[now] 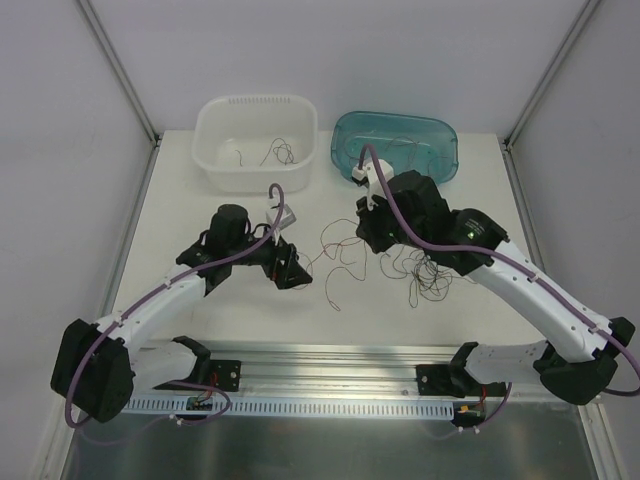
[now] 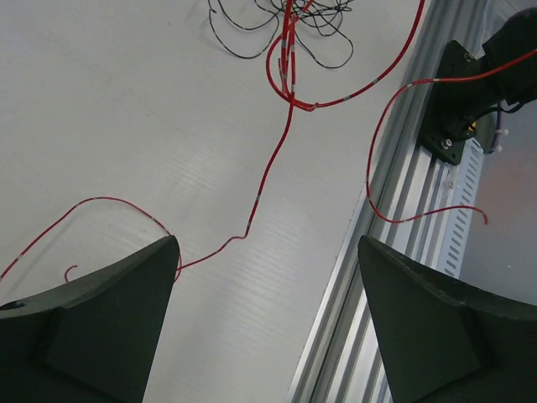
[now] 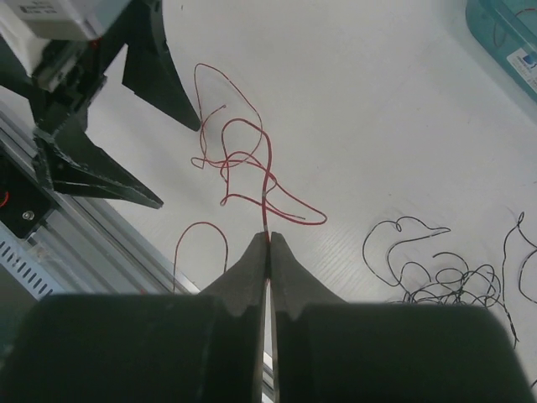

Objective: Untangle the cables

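Thin red-brown cables (image 1: 335, 262) lie looped on the table's middle, with a black tangle (image 1: 428, 275) to their right. My right gripper (image 1: 368, 240) is shut on one red cable, which runs up out of its tips (image 3: 268, 237) to the red loops (image 3: 243, 159). The black tangle (image 3: 445, 277) lies to its right. My left gripper (image 1: 292, 268) is open and empty just left of the red cables. In the left wrist view (image 2: 268, 269) a red cable (image 2: 268, 168) runs between its fingers toward the black tangle (image 2: 285, 25).
A white basket (image 1: 212, 160) holding a few wires stands at the back, a teal bin (image 1: 442, 165) beside it. A metal rail (image 1: 330, 362) runs along the near edge. The left gripper's fingers (image 3: 155, 67) show in the right wrist view.
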`<state>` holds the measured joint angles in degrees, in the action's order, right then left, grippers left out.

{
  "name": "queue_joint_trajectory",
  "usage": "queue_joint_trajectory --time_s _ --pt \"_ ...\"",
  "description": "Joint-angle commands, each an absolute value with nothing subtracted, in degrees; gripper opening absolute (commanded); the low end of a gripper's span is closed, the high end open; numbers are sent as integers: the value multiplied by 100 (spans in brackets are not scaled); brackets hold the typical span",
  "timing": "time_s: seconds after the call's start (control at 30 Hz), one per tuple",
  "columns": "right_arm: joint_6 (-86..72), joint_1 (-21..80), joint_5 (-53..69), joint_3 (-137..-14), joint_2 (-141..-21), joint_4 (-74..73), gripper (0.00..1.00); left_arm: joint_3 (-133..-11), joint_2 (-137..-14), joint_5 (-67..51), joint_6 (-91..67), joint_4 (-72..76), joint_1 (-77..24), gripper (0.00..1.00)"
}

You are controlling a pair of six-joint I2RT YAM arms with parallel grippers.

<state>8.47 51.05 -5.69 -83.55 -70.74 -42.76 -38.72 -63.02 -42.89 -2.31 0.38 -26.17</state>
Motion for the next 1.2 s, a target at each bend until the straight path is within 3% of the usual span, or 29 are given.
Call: queue_joint_trajectory --time_s 0.0,0.17,0.27,0.3,0.4,0.53,0.67,0.93,1.17 --pt "844 5194 -326 -8350 -6873 -4140 1 -3841 -6503 -4219 9 508 -2847 88" --pt "809 5247 -158 -8350 -6838 -4017 1 -3806 -6776 -4192 -360 800 -2953 77" --pt "835 5247 -149 -8280 -6785 -3990 1 -3762 -6733 -4184 -334 817 -2997 48" --pt "861 5238 -202 -8244 -6768 -3973 1 -3770 -6715 -4184 -334 817 -2997 30" --pt "949 5221 -368 -8148 -6733 -4043 1 -3779 -6627 -4140 -369 817 -2988 2" --pt "958 5046 -790 -7911 -6583 -4139 1 -3744 -6364 -3772 -369 800 -2910 0" --pt "686 4142 -1125 -7638 -6294 -4403 1 -3709 -5995 -3586 -658 782 -2357 0" --pt "562 2313 -642 -7505 -5108 -4640 1 -3559 -5528 -1662 -1801 195 -161 0" --pt "633 2215 -501 -7936 -4799 -4790 1 -3858 -6002 -1458 -1811 -395 158 0"
